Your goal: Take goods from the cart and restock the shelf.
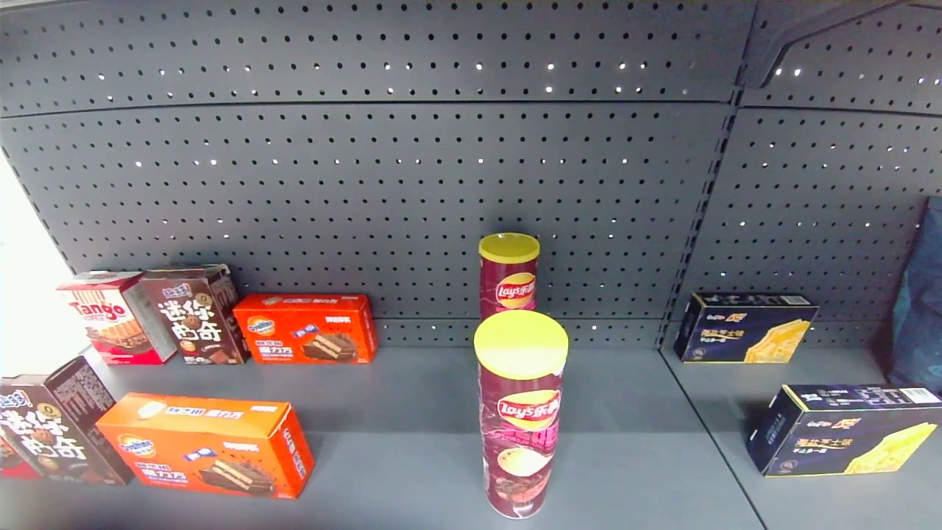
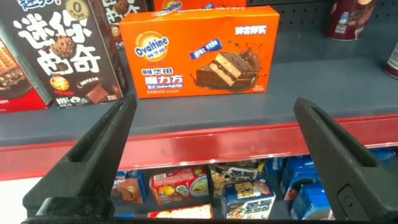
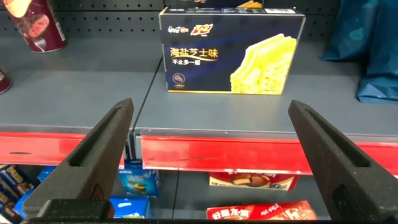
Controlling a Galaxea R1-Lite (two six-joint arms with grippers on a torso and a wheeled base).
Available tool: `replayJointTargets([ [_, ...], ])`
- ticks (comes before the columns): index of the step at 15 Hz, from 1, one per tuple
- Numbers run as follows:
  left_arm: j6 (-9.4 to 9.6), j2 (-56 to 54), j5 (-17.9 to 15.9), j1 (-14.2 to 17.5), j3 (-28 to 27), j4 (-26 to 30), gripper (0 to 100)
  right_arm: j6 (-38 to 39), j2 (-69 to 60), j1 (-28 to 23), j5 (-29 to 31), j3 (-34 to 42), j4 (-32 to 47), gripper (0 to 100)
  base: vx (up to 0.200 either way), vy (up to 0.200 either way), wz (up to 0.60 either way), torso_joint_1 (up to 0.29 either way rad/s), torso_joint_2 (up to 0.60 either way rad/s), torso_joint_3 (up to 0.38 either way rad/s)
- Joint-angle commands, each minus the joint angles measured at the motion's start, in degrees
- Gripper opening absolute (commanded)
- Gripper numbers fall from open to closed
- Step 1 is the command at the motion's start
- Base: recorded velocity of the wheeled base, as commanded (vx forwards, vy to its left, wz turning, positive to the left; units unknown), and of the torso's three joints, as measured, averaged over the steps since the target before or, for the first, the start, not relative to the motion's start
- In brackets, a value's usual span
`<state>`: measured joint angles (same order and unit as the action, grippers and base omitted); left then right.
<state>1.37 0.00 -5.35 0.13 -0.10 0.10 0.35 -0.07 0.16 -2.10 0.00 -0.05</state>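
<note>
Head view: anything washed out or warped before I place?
Head view: white glare blows out the left edge beside the red wafer box; the pegboard seams bow, a lens effect. Left wrist view: orange box evenly lit. Right wrist view: dark blue box likewise.

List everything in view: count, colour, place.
chip cans: 2, maroon with yellow lids, shelf centre, one behind the other
orange boxes: 2, orange, left section, front and back
cookie boxes: 2, dark brown, left of each orange box
wafer boxes: 2, red and white, far left, front and back
navy boxes: 2, navy and yellow, right section, front and back
bags: 2, blue, far right
left gripper: 1, black, open, before front orange box
right gripper: 1, black, open, before front navy box
</note>
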Motion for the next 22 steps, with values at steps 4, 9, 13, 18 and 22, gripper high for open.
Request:
replayJointTargets([
  [4,-0.05,0.0,-0.01,0.04,0.1,-0.01,100,0.0,0.07,0.02,-0.01,0.0,-0.04,100,-0.15,0.0,0.0,0.003,0.0,0.003],
  [9,-0.05,0.0,0.34,0.04,0.01,-0.01,100,0.0,0.07,0.02,-0.01,0.0,-0.04,100,0.0,-0.08,0.0,0.004,0.0,-0.001],
  [13,-0.22,0.0,0.43,0.04,0.1,-0.01,100,0.0,0.07,0.02,-0.01,0.0,-0.04,100,0.0,0.0,0.0,0.0,0.0,0.0],
  [18,-0.22,0.0,0.43,0.04,0.1,-0.01,100,0.0,0.07,0.02,-0.01,0.0,-0.04,100,0.0,0.0,0.0,0.0,0.0,0.0],
  [22,-0.22,0.0,0.43,0.04,0.01,-0.01,100,0.0,0.07,0.02,-0.01,0.0,-0.04,100,0.0,0.0,0.0,0.0,0.0,0.0],
])
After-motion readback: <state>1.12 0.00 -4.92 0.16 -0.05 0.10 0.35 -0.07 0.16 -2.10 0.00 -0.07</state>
